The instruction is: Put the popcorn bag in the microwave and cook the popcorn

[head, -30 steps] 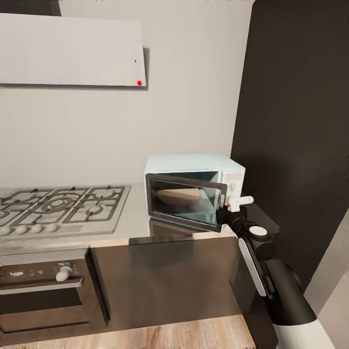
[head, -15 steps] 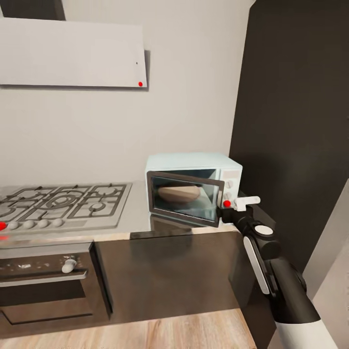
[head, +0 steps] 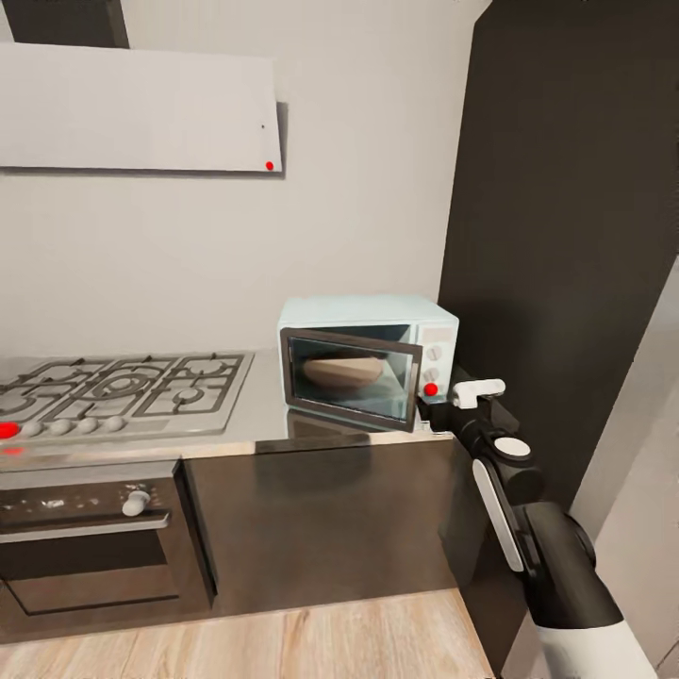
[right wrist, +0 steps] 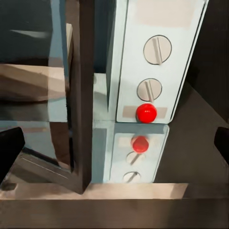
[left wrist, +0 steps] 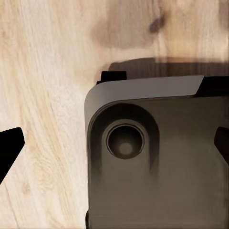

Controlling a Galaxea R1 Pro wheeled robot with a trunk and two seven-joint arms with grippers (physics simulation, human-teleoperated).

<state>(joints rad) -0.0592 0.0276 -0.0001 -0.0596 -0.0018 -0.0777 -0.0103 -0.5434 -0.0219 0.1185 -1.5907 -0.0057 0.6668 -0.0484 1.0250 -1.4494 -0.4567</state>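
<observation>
Since a second ago my right tool [head: 451, 404] has drawn back a little from the microwave [head: 366, 356], whose dark glass door [head: 351, 380] has swung from well ajar to nearly shut, and a red ball still sits under the two knobs on its white panel. My head has shifted too, so the whole scene sits a bit differently. That tool hovers off the front right corner of the counter [head: 255, 429], just before the panel; its fingertips stand wide apart and hold nothing. Through the glass I see a tan rounded shape, the popcorn bag [head: 341, 373], inside the microwave at the counter's right end. Left of it lies the gas hob [head: 118, 389], with the oven [head: 90, 538] below. My left tool [left wrist: 114, 143] hangs spread and empty over the wood floor [left wrist: 43, 71].
</observation>
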